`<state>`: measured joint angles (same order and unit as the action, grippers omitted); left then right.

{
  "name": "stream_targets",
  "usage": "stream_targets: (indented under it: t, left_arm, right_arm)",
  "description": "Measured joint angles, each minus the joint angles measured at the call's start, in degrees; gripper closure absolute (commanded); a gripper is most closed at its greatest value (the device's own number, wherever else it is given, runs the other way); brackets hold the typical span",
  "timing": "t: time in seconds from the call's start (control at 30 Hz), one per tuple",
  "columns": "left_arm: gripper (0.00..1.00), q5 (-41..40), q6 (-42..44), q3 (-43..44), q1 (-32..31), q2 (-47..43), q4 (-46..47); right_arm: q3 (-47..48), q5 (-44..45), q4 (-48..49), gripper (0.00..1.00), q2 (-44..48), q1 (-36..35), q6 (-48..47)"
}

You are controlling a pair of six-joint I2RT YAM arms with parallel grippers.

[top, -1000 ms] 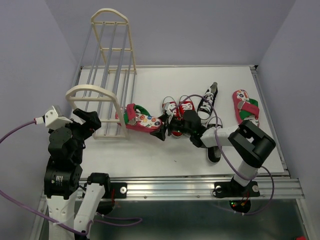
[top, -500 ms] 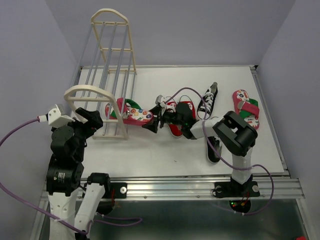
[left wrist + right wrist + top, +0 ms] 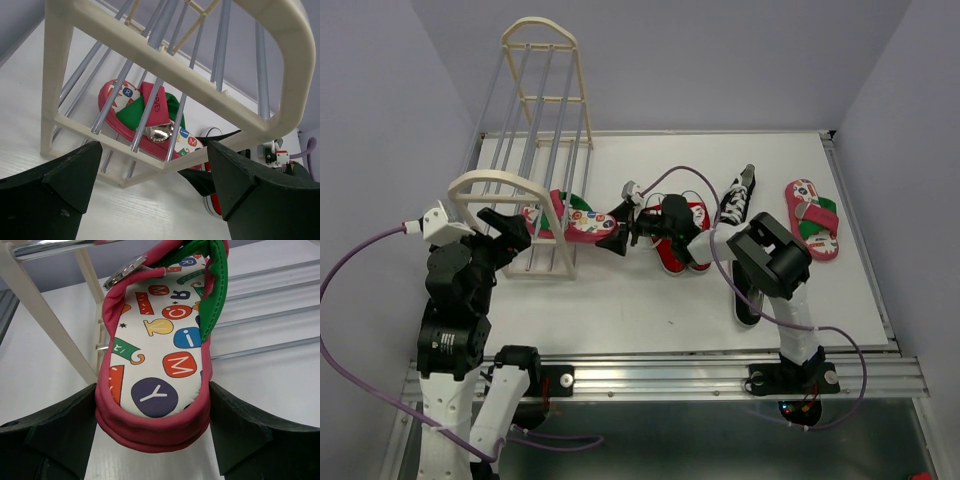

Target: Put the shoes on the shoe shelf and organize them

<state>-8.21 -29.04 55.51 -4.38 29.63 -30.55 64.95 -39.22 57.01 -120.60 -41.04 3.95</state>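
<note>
Now further left, the right gripper (image 3: 612, 236) is clamping the padded, letter-printed flip-flop (image 3: 160, 365) by its heel inside the grey-railed cream shelf (image 3: 545, 110) on a white table (image 3: 620, 310) between lilac walls (image 3: 720, 60); left gripper (image 3: 150, 200) is gaping wide.

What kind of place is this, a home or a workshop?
Probably a robotics lab test cell, not a home: two robot arms bolted to a metal rail, a white table boxed in by plain lilac walls, and a shoe shelf and flip-flop as props.
</note>
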Motion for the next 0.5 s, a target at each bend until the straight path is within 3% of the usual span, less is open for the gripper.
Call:
stream_targets:
  t: [0.5]
  left_arm:
    - [0.01, 1.73, 0.04, -1.86, 0.00, 2.21, 2.71]
  right_arm:
    - [16.22, -6.99, -3.19, 0.99, -10.91, 0.02, -0.07]
